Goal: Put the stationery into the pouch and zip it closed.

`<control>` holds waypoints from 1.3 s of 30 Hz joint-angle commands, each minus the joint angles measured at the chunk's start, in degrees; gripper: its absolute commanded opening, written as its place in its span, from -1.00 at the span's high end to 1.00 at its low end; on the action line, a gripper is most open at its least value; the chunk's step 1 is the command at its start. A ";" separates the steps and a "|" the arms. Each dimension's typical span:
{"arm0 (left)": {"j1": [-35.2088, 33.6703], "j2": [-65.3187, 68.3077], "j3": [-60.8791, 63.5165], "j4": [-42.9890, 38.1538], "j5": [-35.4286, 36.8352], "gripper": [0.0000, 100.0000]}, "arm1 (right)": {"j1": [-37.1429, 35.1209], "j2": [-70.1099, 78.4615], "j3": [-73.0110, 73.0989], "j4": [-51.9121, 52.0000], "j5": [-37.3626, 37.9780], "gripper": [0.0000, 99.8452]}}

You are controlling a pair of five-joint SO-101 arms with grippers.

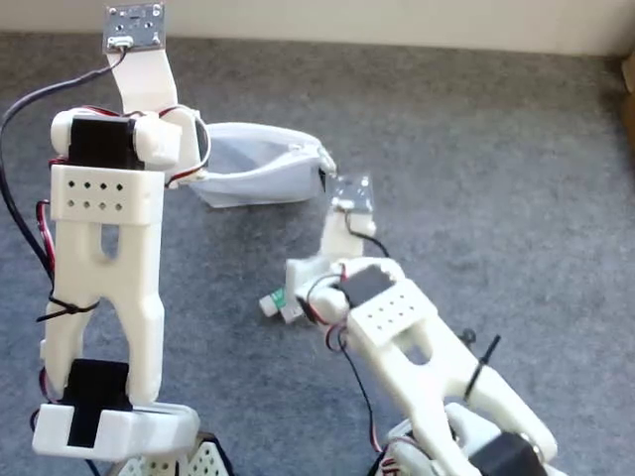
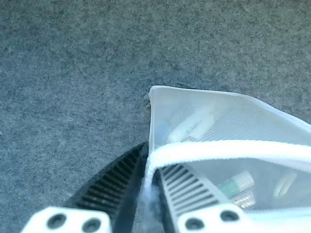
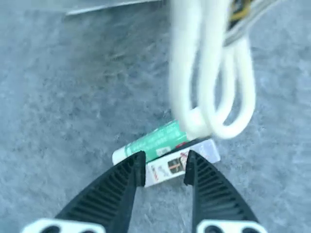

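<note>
— Holding what, right now?

— My left gripper [image 2: 150, 162] is clamped tight on the trimmed edge of the pouch [image 2: 218, 121]. My right gripper [image 3: 164, 158] is narrow, with its jaws at a white block [image 3: 171, 167]. One end sticks out well past the right jaw, and I see no grip on the block yet.

— Where is that block from the pouch?

— It is down on the mat [image 1: 496, 149], apart from the pouch, on the side toward my bases. A green tube [image 3: 154, 141] lies touching the block along its length. Some pale pieces already show through the pouch's mesh.

— What could go wrong?

— Mostly the bite, I think. With one end of the block sticking out so far, it may twist or squirt out as I lift. The tube sits tight against it, so it could get dragged along, or roll off farther from the pouch and cost me a second hunt.

— Anything else?

— A white cable [image 3: 214, 73] loops down close over both pieces. I judge it could brush them or catch as I swing toward the pouch. The pouch worries me too. I hold it by one edge, so its mouth may sag shut. Then the block would hit mesh instead of dropping in. I cannot tell from here how wide that mouth gapes.
</note>
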 commanded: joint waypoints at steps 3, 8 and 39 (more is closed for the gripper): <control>-1.98 1.36 1.19 -0.35 0.18 0.98 | 2.15 5.23 -7.08 -0.92 -3.60 0.73; -1.98 1.36 1.19 -0.35 0.18 0.98 | 1.89 11.82 -9.98 -1.19 -7.65 0.73; -1.98 1.45 1.27 -0.35 0.18 0.98 | 4.44 36.70 -20.70 -0.92 -9.76 0.96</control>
